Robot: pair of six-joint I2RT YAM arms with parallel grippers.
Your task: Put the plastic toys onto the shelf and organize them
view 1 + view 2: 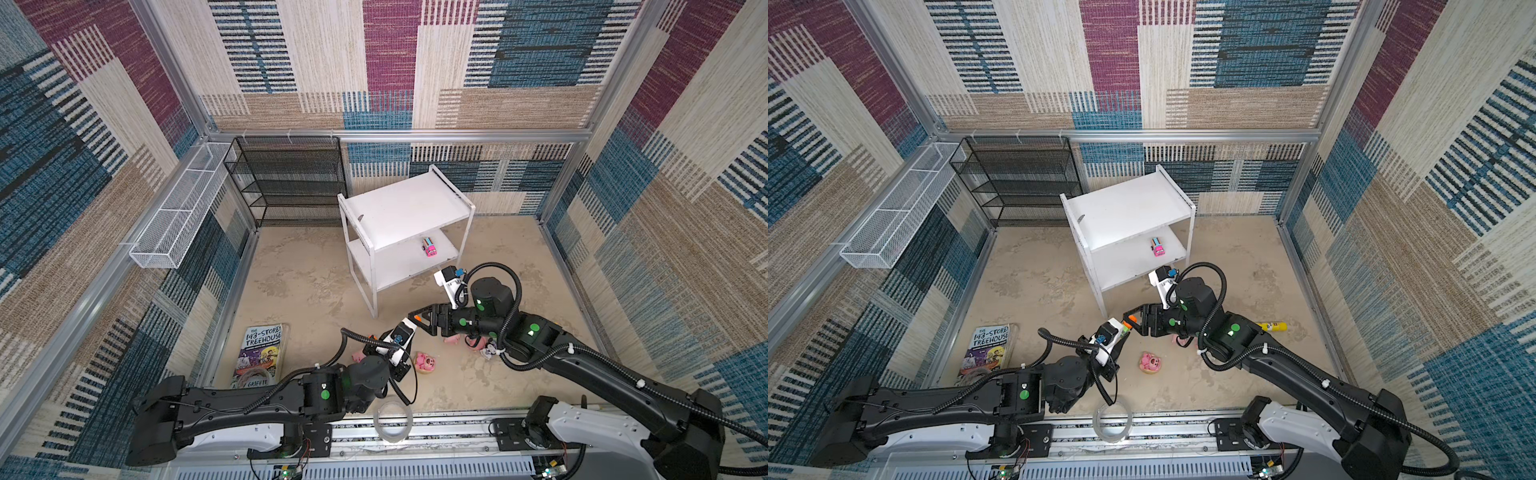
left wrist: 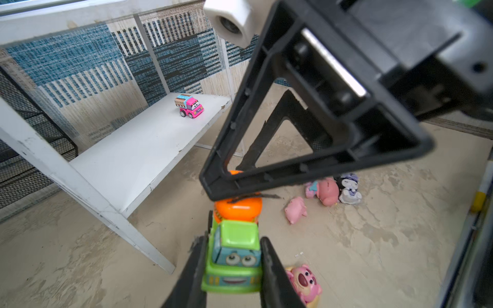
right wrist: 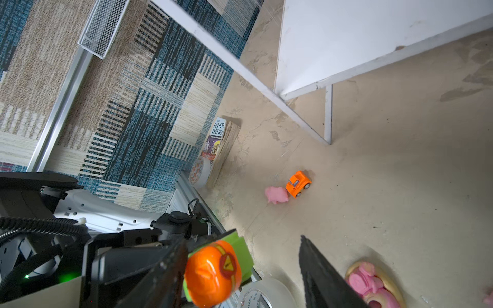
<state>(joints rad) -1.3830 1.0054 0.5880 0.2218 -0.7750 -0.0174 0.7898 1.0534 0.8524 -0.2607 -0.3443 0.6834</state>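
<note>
While the white shelf [image 1: 405,208] stands at the centre of both top views with the pink car [image 1: 429,247] on its lower board, a handover looks to be the step in hand below it. The left pincer [image 2: 234,240] grips the green-orange truck [image 2: 232,266] by its cab; the right pincer [image 3: 242,248] straddles the orange drum, jaws apart, a gap on one side. Better to centre and close the right firmly before the left lets go. The pink bear [image 1: 426,363] lies on the bench [image 1: 299,282], lower centre.
</note>
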